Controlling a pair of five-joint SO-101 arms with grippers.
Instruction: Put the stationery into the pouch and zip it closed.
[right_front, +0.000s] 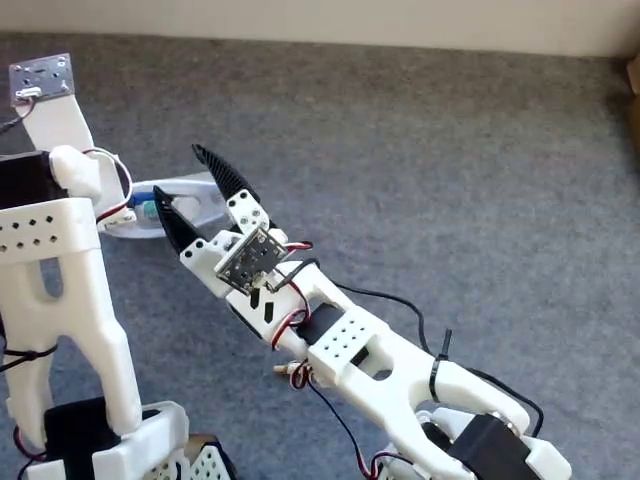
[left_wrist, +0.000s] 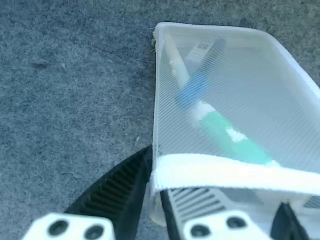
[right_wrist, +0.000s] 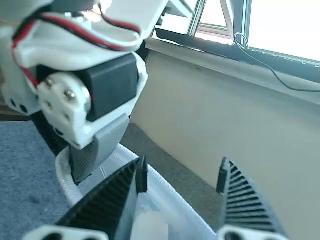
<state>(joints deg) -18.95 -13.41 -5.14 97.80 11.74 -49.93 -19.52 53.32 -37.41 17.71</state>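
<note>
White mesh pouch (left_wrist: 225, 95) is already holding the stationery (left_wrist: 220, 132): blue and green pens are showing through the side, so the loading part is looking done. What's remaining is the zip, and honestly nobody's telling from these shots how far shut the white zip band (left_wrist: 225, 172) is sitting. Left pincer (left_wrist: 156, 176) is pinching the pouch's corner, lower middle of its wrist view. Right pincer (right_front: 180, 175) is hanging spread wide just over the pouch, left of centre in the high view above the grey tabletop (right_front: 450, 150), straddling it and gripping nothing.
</note>
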